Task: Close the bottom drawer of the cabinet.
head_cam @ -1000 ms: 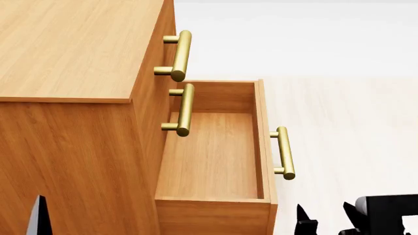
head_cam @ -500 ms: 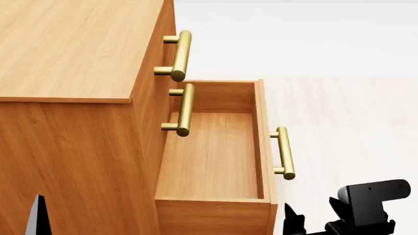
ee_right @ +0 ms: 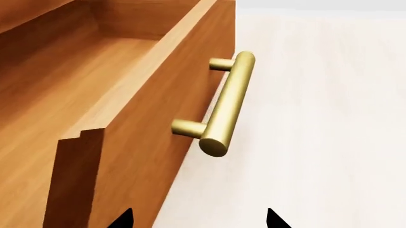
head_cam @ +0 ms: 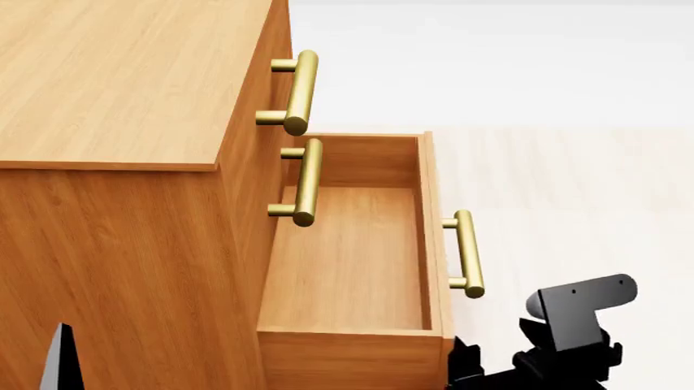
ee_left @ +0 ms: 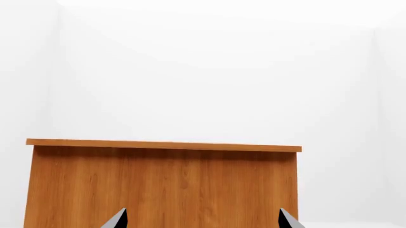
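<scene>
The cabinet (head_cam: 119,97) fills the left of the head view, with its two upper brass handles shut against its front. The bottom drawer (head_cam: 353,260) stands pulled out and empty, its brass handle (head_cam: 466,253) facing right. My right gripper (head_cam: 493,367) is low at the drawer's near front corner, open. In the right wrist view the right gripper (ee_right: 198,219) straddles the edge of the drawer front (ee_right: 159,142), below the handle (ee_right: 225,107). My left gripper (ee_left: 201,219) is open, facing the cabinet's side (ee_left: 165,185); one fingertip (head_cam: 62,357) shows in the head view.
Pale floor (head_cam: 586,203) stretches to the right of the drawer. A white wall (ee_left: 203,71) rises behind the cabinet.
My right gripper has moved left and forward up to the drawer front. The drawer front and its handle have shifted slightly toward the cabinet. The left arm has stayed still.
</scene>
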